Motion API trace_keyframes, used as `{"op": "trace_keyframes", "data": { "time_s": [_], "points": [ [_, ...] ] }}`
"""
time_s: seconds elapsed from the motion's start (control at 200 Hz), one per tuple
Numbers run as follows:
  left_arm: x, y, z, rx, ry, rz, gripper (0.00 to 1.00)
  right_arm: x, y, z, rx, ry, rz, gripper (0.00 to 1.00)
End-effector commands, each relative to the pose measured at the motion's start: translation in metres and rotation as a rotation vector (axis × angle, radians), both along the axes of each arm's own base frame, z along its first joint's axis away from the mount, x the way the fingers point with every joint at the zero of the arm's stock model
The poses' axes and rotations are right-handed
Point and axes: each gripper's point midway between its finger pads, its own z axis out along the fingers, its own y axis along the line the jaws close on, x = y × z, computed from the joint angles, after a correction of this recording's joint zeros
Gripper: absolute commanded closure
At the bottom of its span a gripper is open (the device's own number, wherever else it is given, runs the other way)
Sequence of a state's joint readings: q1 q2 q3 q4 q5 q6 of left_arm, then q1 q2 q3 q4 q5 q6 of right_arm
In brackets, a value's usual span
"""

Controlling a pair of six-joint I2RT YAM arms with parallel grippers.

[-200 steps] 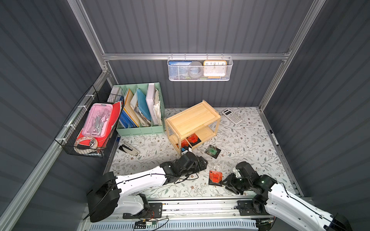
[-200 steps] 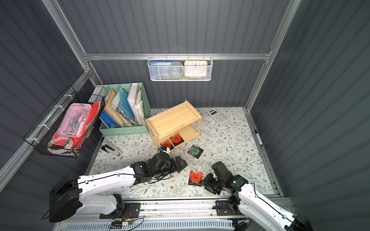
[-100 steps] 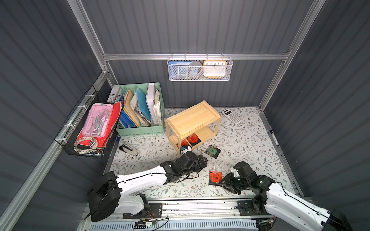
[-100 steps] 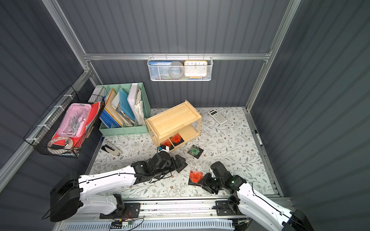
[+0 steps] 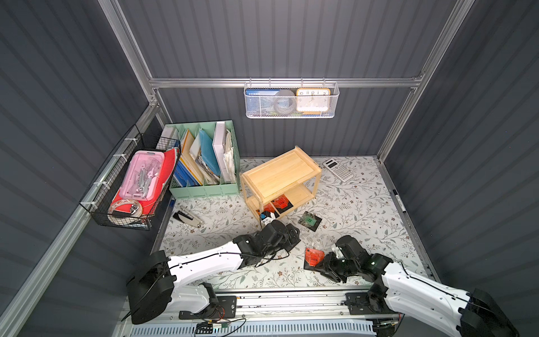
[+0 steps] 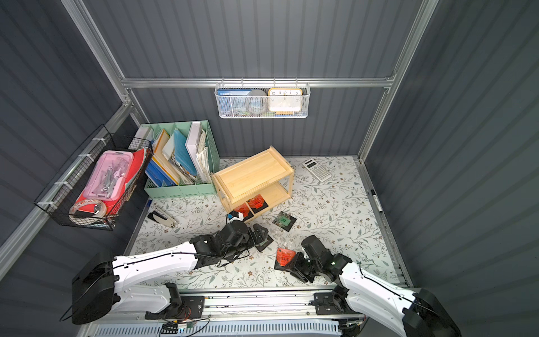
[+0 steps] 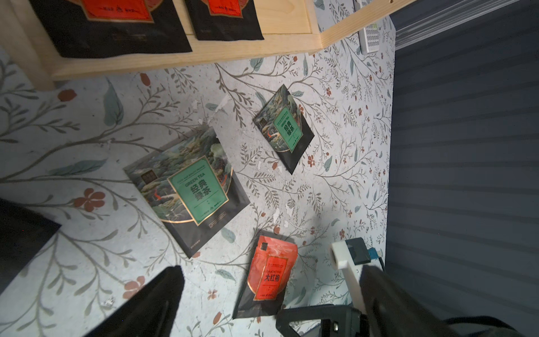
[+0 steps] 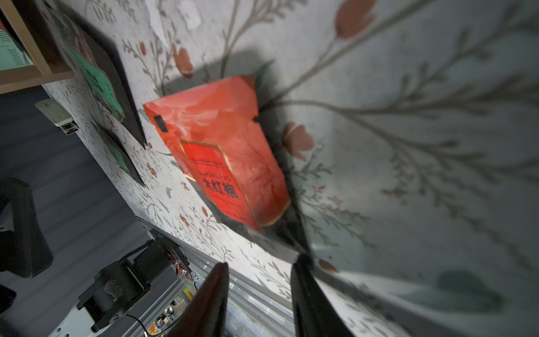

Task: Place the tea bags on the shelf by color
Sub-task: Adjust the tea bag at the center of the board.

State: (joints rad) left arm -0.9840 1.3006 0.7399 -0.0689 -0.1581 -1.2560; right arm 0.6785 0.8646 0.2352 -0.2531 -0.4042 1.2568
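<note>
An orange-red tea bag (image 5: 314,256) is shown tilted near the tabletop's (image 5: 364,210) front edge, its lower edge met by the parted fingers of the right gripper (image 8: 259,280), while the fingers of the left gripper (image 7: 116,248) are spread wide over a green tea bag (image 7: 189,186) beside the shelf (image 5: 280,175), whose lower tier is occupied by two orange-red tea bags (image 5: 281,203).

Orange-red tea bag (image 5: 314,256), floral table (image 5: 364,204)

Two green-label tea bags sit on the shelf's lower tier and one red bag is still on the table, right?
No: the left wrist view shows both tea bags on the lower tier of the shelf carry red labels, not green. One red bag is still on the table.
</note>
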Motion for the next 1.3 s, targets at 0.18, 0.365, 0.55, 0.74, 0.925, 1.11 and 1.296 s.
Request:
{"op": "trace_keyframes", "data": {
  "time_s": [0.18, 0.365, 0.55, 0.74, 0.925, 1.11, 1.296],
  "points": [
    [0.0, -0.005, 0.01, -0.014, -0.001, -0.005, 0.0, 0.016, -0.016, -0.003, -0.086, -0.061, -0.099, 0.6],
    [0.001, -0.012, 0.011, -0.019, 0.001, -0.029, 0.0, 0.028, -0.026, -0.002, -0.141, -0.113, -0.146, 0.6],
    [0.0, -0.026, 0.01, -0.021, 0.005, -0.08, 0.0, 0.034, -0.024, 0.005, -0.134, -0.145, -0.147, 0.6],
    [0.0, -0.035, 0.004, -0.023, 0.013, -0.107, 0.0, 0.029, -0.018, 0.013, -0.097, -0.141, -0.111, 0.6],
    [-0.001, -0.038, 0.0, -0.023, 0.015, -0.113, 0.0, 0.012, -0.024, 0.009, -0.124, -0.058, -0.098, 0.6],
    [-0.001, -0.043, 0.0, -0.029, 0.016, -0.125, 0.0, -0.001, -0.032, 0.004, -0.16, 0.004, -0.107, 0.6],
    [-0.004, -0.05, -0.007, -0.026, 0.031, -0.146, 0.0, -0.011, -0.025, 0.003, -0.135, 0.035, -0.085, 0.59]
  ]
}}
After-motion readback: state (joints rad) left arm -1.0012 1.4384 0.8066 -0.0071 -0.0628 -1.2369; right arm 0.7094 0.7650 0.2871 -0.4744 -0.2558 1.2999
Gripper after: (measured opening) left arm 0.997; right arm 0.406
